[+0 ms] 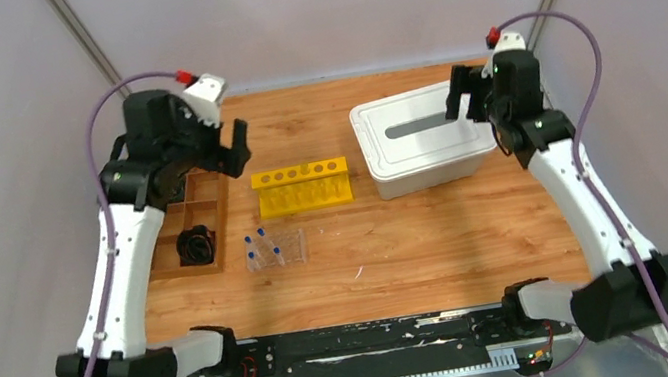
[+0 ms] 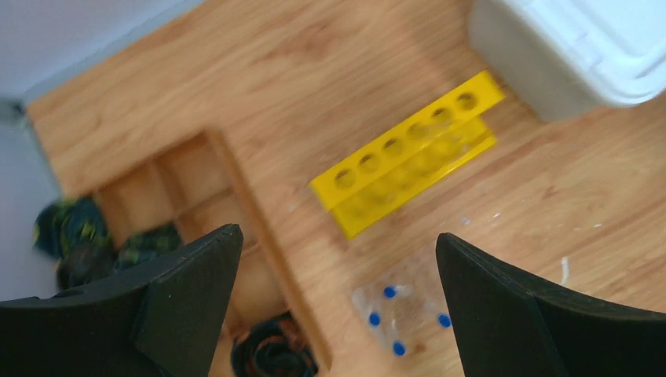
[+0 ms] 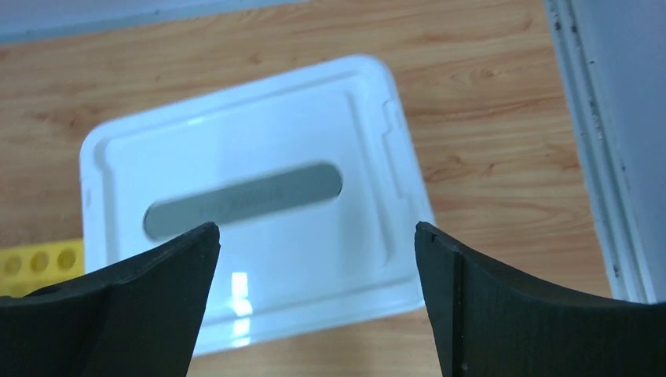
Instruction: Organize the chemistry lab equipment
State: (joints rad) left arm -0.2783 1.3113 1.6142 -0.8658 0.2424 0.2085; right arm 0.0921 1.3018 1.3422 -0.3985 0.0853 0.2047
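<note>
A clear plastic rack (image 1: 275, 248) holding several blue-capped tubes (image 1: 260, 233) stands on the wooden table in front of a yellow rack. In the left wrist view the clear plastic rack (image 2: 404, 310) shows blurred, low between the fingers and far below them. My left gripper (image 1: 228, 150) hangs open and empty above the back left of the table, over the wooden tray. The left gripper (image 2: 338, 233) has its jaws spread wide. My right gripper (image 1: 459, 98) is open and empty above the white box. Nothing lies between the right gripper (image 3: 316, 228) fingers.
A yellow rack (image 1: 301, 186) with a row of holes stands mid-table. A white lidded box (image 1: 421, 139) with a grey slot (image 3: 243, 200) sits at the back right. A wooden compartment tray (image 1: 188, 222) at the left holds a black coiled item (image 1: 197, 244).
</note>
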